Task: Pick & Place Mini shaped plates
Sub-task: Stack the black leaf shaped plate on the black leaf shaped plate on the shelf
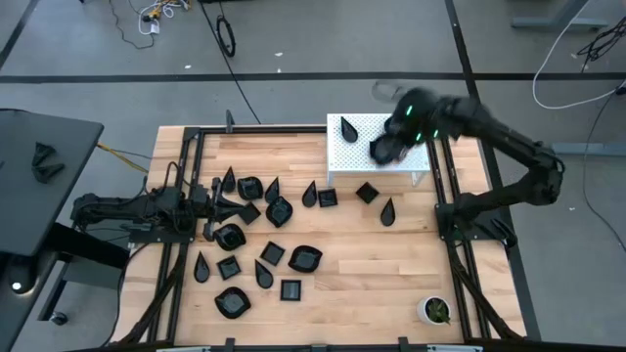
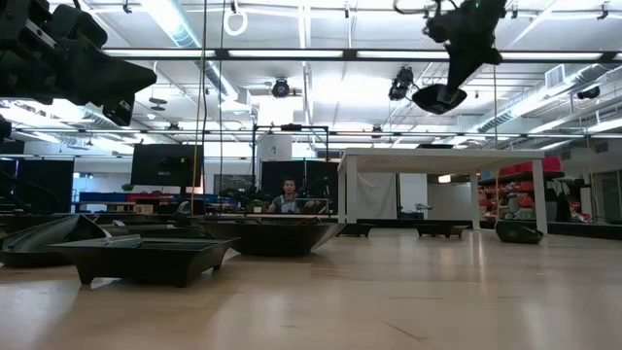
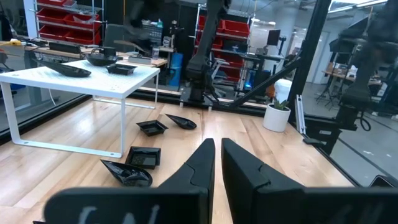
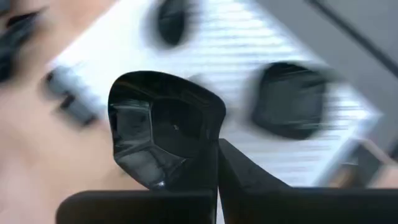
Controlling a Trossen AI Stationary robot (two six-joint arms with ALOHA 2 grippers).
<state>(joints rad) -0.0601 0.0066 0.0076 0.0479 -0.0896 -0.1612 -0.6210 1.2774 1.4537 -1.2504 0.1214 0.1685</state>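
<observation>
Many mini shaped plates, glossy black, lie on the wooden table (image 1: 391, 264), mostly left of centre, around (image 1: 279, 210). A white raised platform (image 1: 354, 161) at the far middle carries a teardrop plate (image 1: 349, 130) and, in the right wrist view, another dark plate (image 4: 289, 99). My right gripper (image 1: 391, 145) hangs high over the platform, shut on a rounded black plate (image 4: 161, 130) (image 2: 439, 97). My left gripper (image 3: 217, 163) rests level at the table's left, fingers together with nothing between them. My right gripper pinches the black plate's rim (image 4: 210, 140) between its two fingers at one side of the dish. The fingers slant down from above. The plate hangs below them, tilted, lifted clear over the white platform.
A small white pot with a green plant (image 1: 434, 310) stands near the front right corner. Black frame rails (image 1: 460, 264) run along both table sides. A teardrop plate and a square plate lie between the platform and the pot. A person (image 2: 288, 197) sits in the room behind the table.
</observation>
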